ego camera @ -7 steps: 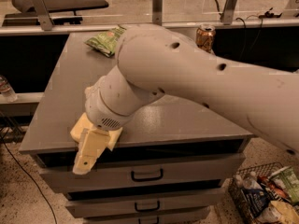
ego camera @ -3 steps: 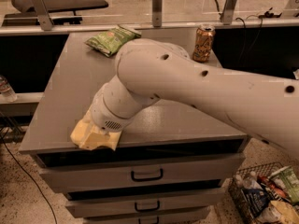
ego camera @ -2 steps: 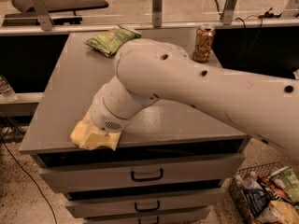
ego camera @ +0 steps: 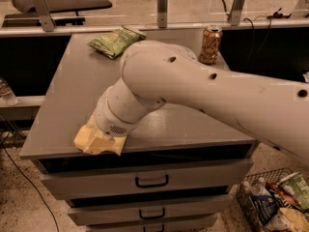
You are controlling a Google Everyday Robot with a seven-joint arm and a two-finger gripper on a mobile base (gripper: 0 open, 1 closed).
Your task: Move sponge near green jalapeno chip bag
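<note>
Sponge [ego camera: 86, 140] sits at the front-left edge of the cabinet top [ego camera: 67, 95]. Gripper [ego camera: 107, 133] is down on it, but the wrist hides it, so you cannot tell its hold. Risk: a weak grasp nudges the sponge off the edge. Green jalapeno chip bag [ego camera: 115, 41] lies well apart, at the back.

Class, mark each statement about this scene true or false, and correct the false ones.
1. The green jalapeno chip bag lies near the far edge of the cabinet top. True.
2. The sponge touches the chip bag. False: it sits at the front left edge, well apart from the bag.
3. The gold drink can stands upright at the far right. True.
4. The gripper hovers over the can. False: it is down at the sponge, at the front left edge.
</note>
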